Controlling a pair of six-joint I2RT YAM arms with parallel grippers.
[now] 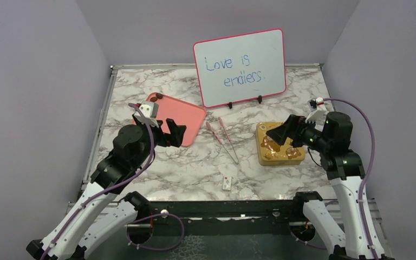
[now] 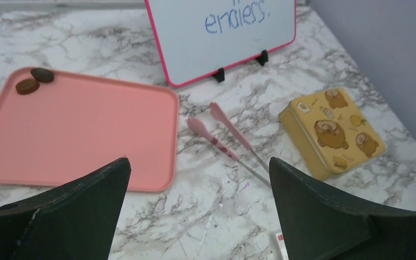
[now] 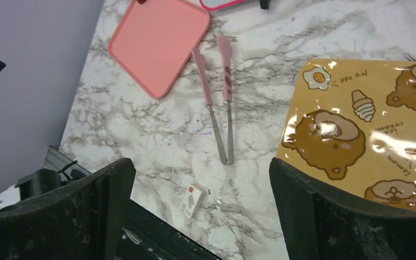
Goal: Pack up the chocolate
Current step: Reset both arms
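Two chocolates (image 2: 34,81) on a pink tray (image 2: 86,130), yellow tin (image 2: 333,131) shut, both arms hovering with nothing held.

Landmark: the tongs (image 1: 223,138), lying mid-counter (image 1: 184,173) with tips pointing away from the arms. Left of the tongs, the tray, with both dark round chocolates touching in its far left corner. Right of the tongs, the bear-printed tin with lid on, so contents hidden. Behind the tongs, a propped whiteboard (image 1: 240,67) reading "Love is endless." In front, near the counter's edge, a small white packet (image 1: 227,183). Left fingers (image 1: 174,133) spread wide over the tray's near edge; right fingers (image 3: 200,211) spread wide above the tin, likely poised over the lid. Tongs probably laid between tray and tin for lifting chocolates across.
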